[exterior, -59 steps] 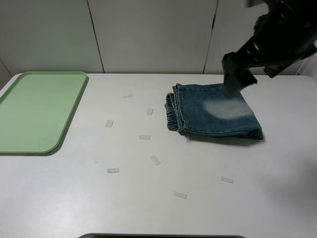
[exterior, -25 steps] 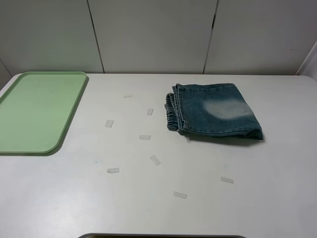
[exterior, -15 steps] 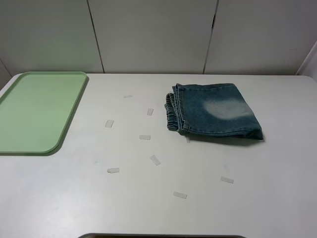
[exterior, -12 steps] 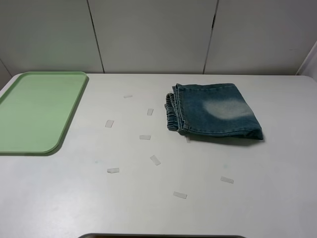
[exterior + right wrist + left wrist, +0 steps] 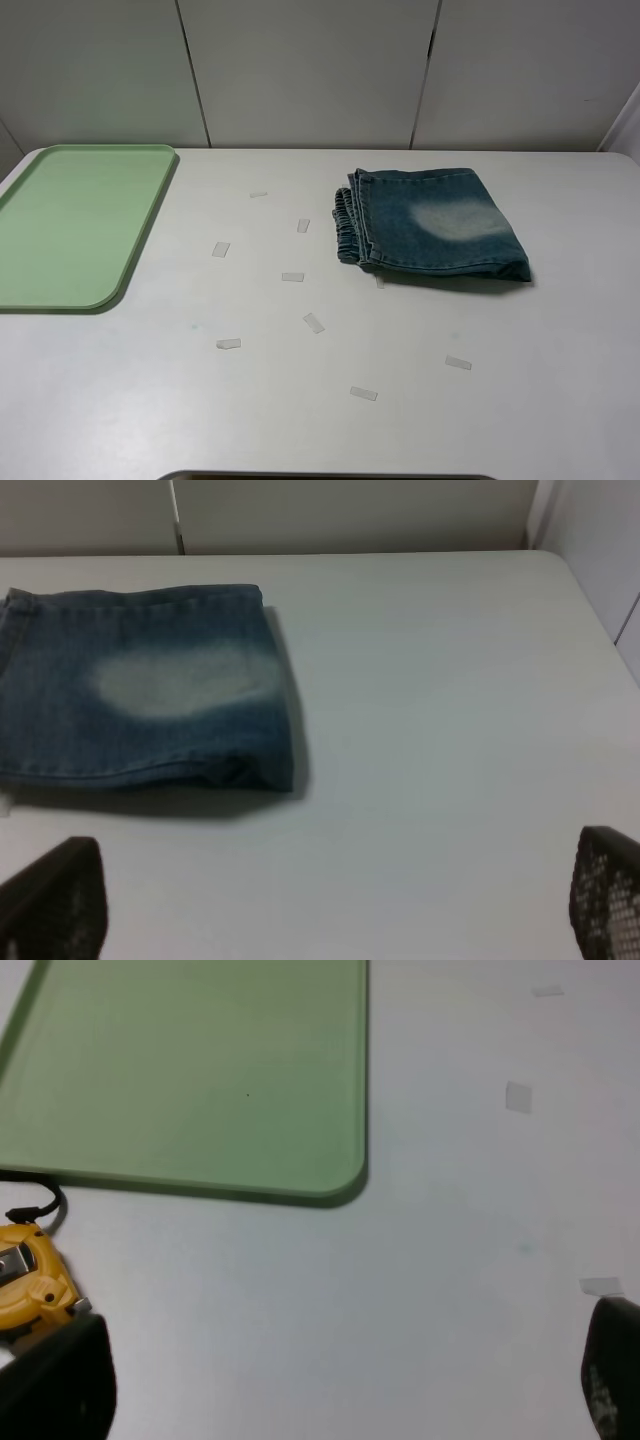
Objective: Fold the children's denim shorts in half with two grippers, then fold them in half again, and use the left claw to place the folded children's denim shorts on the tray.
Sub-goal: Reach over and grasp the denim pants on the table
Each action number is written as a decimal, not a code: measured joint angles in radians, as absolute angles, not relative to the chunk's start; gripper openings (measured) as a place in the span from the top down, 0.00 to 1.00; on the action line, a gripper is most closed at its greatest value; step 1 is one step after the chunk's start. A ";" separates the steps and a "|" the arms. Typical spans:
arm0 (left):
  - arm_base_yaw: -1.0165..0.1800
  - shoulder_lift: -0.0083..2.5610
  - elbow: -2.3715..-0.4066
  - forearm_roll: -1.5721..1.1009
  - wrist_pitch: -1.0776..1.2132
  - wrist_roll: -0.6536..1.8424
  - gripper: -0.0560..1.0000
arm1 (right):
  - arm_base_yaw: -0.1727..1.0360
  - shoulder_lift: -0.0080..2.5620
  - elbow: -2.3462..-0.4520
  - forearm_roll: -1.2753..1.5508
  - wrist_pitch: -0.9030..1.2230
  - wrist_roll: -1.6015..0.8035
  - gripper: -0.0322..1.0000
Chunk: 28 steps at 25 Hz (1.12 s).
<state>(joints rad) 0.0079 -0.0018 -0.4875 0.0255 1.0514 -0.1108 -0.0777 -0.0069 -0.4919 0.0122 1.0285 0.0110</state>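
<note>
A large flat pale-green plastic tray (image 5: 70, 225) lies at the white table's (image 5: 300, 430) left edge. The left black two-fingered claw (image 5: 330, 1390) hangs near its corner, fingers spread wide. Small clear tape scraps (image 5: 292, 277) dot the middle. Further right, the folded blue washed-denim children's shorts (image 5: 435, 225) lie on the table, well apart from the tray. The right black claw (image 5: 330, 905) hovers near them, also spread wide.

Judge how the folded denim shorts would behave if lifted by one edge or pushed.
Probably floppy: the denim shorts lie in soft layers, so a one-edge lift would likely let the fold sag open. The gathered waistband looks thicker, probably a firmer grip. Pushed, they would likely slide or bunch on the smooth table, not roll.
</note>
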 joint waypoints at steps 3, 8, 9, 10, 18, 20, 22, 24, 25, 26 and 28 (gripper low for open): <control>0.008 -0.002 -0.487 0.026 1.051 -0.111 0.08 | -0.078 -0.007 -0.492 0.012 1.028 0.011 0.29; 0.008 -0.002 -0.487 0.027 1.051 -0.111 0.08 | -0.078 -0.007 -0.492 0.012 1.028 0.011 0.29; 0.008 -0.002 -0.487 0.027 1.051 -0.111 0.08 | -0.078 -0.007 -0.492 0.012 1.028 0.011 0.29; 0.008 -0.002 -0.487 0.027 1.051 -0.111 0.08 | -0.078 -0.007 -0.492 0.012 1.028 0.011 0.29; 0.008 -0.002 -0.487 0.027 1.051 -0.111 0.08 | -0.078 -0.007 -0.492 0.012 1.028 0.011 0.29; 0.008 -0.002 -0.487 0.027 1.051 -0.111 0.08 | -0.078 -0.007 -0.492 0.012 1.028 0.011 0.29; 0.008 -0.002 -0.487 0.029 1.051 -0.111 0.08 | -0.078 -0.007 -0.492 0.012 1.028 0.011 0.29; 0.008 -0.002 -0.487 0.042 1.051 -0.111 0.08 | -0.078 -0.007 -0.492 0.012 1.027 0.011 0.29; 0.008 -0.002 -0.487 0.043 1.051 -0.111 0.08 | -0.078 -0.007 -0.492 0.012 1.027 0.011 0.29; 0.008 -0.002 -0.487 0.045 1.051 -0.111 0.08 | -0.078 -0.007 -0.492 0.012 1.027 0.011 0.29; 0.008 -0.002 -0.487 0.045 1.051 -0.111 0.08 | -0.078 -0.007 -0.492 0.012 1.027 0.011 0.29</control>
